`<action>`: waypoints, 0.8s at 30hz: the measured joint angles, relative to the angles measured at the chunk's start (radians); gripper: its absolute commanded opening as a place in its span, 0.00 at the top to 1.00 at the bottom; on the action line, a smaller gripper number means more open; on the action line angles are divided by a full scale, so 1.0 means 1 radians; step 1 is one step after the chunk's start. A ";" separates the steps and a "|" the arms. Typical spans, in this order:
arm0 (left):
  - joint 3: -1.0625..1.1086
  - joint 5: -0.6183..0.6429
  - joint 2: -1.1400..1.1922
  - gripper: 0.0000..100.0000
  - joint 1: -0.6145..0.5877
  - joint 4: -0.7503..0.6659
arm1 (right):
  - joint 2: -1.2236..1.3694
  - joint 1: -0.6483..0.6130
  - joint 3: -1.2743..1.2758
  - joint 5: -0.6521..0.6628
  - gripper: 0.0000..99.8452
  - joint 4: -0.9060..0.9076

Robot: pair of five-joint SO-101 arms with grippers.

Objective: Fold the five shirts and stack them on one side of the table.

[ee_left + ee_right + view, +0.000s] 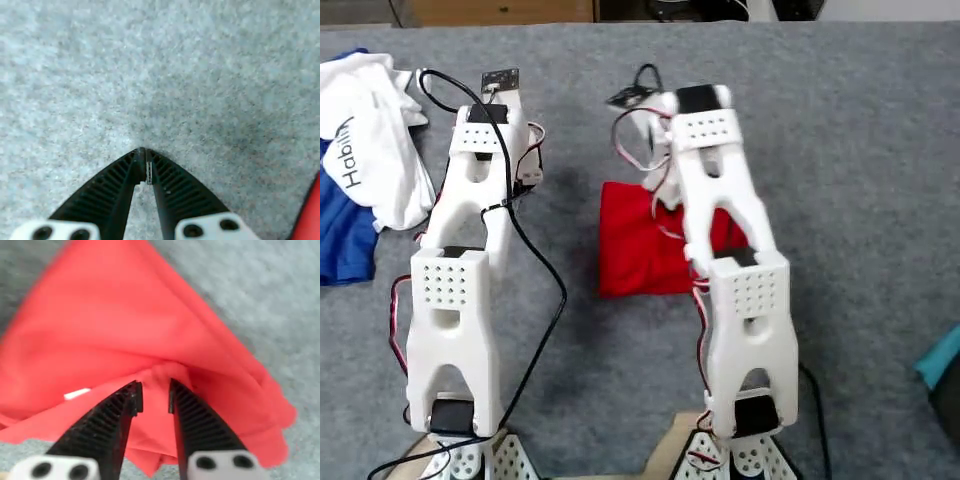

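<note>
A folded red shirt (pixel 630 245) lies on the grey mat (pixel 860 200) at the table's middle, partly under my right arm (pixel 720 200). In the right wrist view my right gripper (pixel 155 390) hovers just above the red shirt (pixel 125 325), its fingers a narrow gap apart with nothing clamped; a small raised fold sits at the tips. My left arm (pixel 470 200) stands to the left of the shirt. Its gripper (pixel 144 155) is shut and empty, tips down near bare mat, with a sliver of red cloth (pixel 310 215) off to one side.
A crumpled white shirt (pixel 370 140) rests on a blue shirt (pixel 340 240) at the far left edge. A teal object (pixel 945 360) pokes in at the right edge. Open mat stretches to the right of the red shirt.
</note>
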 measured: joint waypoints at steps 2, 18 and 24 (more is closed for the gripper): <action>0.000 0.000 0.000 0.98 0.000 0.000 | 0.008 0.018 -0.015 0.000 0.87 0.000; 0.000 -0.002 0.000 0.98 0.011 0.000 | 0.055 0.023 -0.023 0.000 0.87 -0.006; 0.000 -0.002 0.000 0.98 0.011 0.000 | 0.115 0.020 -0.029 0.000 0.93 -0.006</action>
